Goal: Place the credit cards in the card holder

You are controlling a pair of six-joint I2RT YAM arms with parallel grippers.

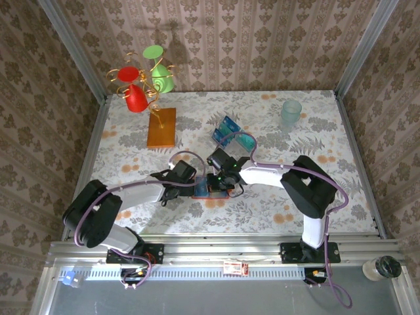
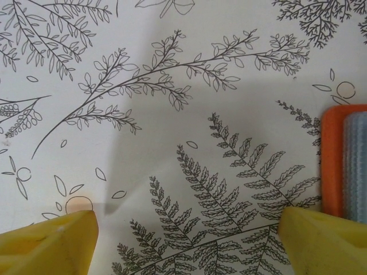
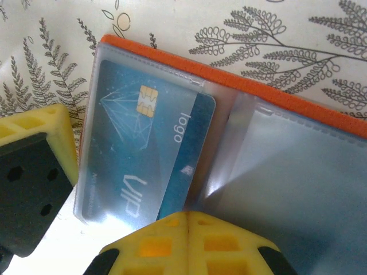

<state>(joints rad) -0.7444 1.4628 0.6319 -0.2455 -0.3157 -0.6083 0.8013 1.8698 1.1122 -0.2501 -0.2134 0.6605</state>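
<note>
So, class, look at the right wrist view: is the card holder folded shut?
No, the card holder lies open, its clear sleeves showing, with a blue card under one.

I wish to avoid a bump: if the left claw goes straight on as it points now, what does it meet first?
Most likely the tablecloth: the open left claw points at its fern print. The card holder lies close beside one fingertip, which might graze its orange edge; depth is unclear.

we see walls (image 1: 262, 39): brown damask wallpaper | tablecloth (image 1: 341, 151): pale fern-and-flower print | near edge: aluminium rail (image 1: 216, 248) | light: even
</note>
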